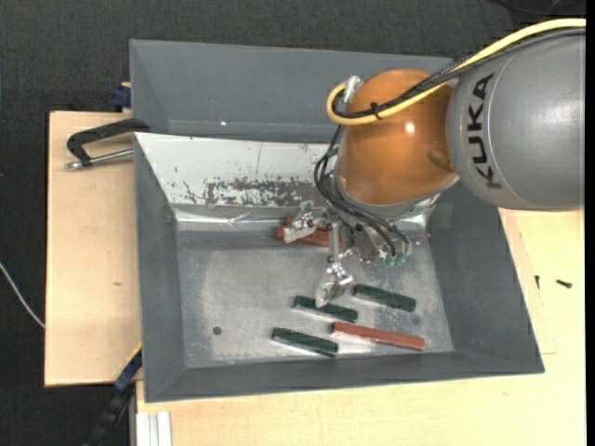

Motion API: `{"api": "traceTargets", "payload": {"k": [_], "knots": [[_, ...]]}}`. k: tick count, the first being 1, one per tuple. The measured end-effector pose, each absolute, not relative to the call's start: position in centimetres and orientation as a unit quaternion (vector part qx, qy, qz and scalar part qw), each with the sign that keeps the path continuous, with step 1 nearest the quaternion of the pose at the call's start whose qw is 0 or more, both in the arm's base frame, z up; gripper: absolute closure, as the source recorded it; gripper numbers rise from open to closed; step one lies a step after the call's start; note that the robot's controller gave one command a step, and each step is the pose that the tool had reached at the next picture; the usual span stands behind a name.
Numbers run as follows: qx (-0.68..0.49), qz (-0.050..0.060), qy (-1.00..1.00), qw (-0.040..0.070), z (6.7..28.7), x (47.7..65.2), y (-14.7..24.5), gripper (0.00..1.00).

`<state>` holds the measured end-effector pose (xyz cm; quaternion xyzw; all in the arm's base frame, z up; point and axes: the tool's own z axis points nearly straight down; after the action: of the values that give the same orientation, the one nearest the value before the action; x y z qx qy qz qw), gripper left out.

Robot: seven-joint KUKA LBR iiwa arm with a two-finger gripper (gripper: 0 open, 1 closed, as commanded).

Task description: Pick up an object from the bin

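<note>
My gripper (pixel 331 285) reaches down under the arm's orange cover, in the middle of the bin. Its tip is just above the middle of a short dark green bar (pixel 326 308) lying on the floor. A second dark green bar (pixel 385 296) lies just to the right of the tip. In front of them lies a long red bar (pixel 379 337), with another dark green bar (pixel 304 342) to its left. A reddish-brown piece (pixel 312 236) lies at the back wall, partly hidden by the gripper's body.
The arm and its orange cover hang over the bin's back right part and hide the floor there. The bin's left third holds only a small dark spot (pixel 217 332). The bin's walls slope steeply on all sides.
</note>
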<state>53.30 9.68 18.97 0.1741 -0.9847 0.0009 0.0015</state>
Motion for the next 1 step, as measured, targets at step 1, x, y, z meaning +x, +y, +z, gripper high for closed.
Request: {"api": "traceTargets", "payload": {"k": [1], "knots": [[0.068, -0.001, -0.998, -0.003, 13.62, 53.30, 7.85, 0.00]]}}
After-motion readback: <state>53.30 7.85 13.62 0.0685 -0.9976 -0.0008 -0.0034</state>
